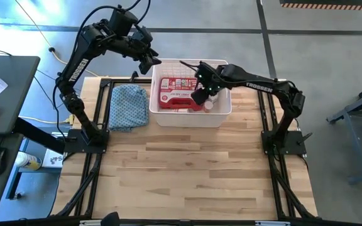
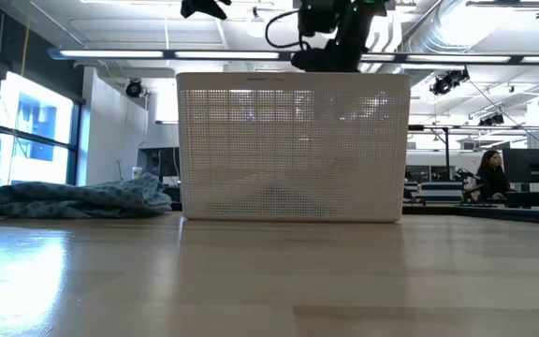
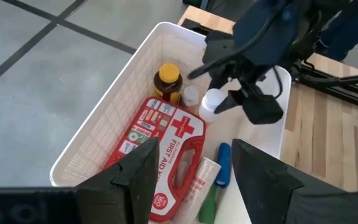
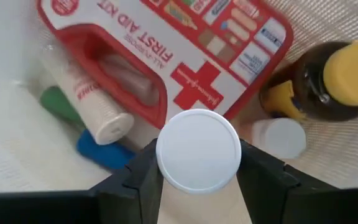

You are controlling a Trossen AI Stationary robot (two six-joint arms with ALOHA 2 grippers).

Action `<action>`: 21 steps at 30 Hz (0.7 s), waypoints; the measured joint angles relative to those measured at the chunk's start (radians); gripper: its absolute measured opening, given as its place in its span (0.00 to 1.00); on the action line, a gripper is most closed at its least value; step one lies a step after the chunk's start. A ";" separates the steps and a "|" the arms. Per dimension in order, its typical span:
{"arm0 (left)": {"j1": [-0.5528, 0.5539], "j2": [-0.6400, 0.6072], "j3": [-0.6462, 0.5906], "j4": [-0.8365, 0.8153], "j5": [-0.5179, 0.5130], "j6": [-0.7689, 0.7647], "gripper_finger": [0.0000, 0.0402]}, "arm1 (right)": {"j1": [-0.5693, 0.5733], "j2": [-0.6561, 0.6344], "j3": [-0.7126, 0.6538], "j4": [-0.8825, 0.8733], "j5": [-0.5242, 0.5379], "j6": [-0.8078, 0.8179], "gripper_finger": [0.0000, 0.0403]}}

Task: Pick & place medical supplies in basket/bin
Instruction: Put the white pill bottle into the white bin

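Placing step: right hand (image 4: pixel 197 180) grips white pill bottle (image 4: pixel 198 149) over basket (image 1: pixel 222 113); next, lower and release; left hand (image 3: pixel 194 171) open, waiting

White basket (image 3: pixel 110 118) seen past own left gripper (image 3: pixel 194 171), fingers spread, empty. Inside: red first-aid case (image 3: pixel 163 152), amber yellow-capped bottle (image 3: pixel 168 82), small white pill bottle (image 3: pixel 191 97) beside it, blue tube (image 3: pixel 223 165), white tube (image 3: pixel 204 177), green tube (image 3: pixel 207 202). Right gripper (image 3: pixel 225 102) over basket, clamping second white pill bottle (image 3: pixel 211 101).
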 joint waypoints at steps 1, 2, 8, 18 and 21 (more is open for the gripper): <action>0.000 0.000 0.000 0.000 0.000 0.000 0.58 | 0.000 0.000 -0.016 0.012 -0.004 0.000 0.41; 0.000 0.000 0.000 0.000 0.000 -0.001 0.58 | 0.000 0.003 -0.030 0.011 -0.014 0.001 0.42; 0.000 0.000 0.000 -0.001 0.000 -0.014 0.58 | 0.002 0.024 -0.098 0.001 -0.110 0.023 0.41; 0.000 0.000 0.000 0.002 0.000 -0.016 0.58 | -0.003 0.034 -0.103 0.044 -0.135 -0.060 0.41; 0.000 0.000 0.000 0.007 0.000 -0.016 0.58 | -0.017 0.075 -0.104 0.043 -0.166 -0.067 0.41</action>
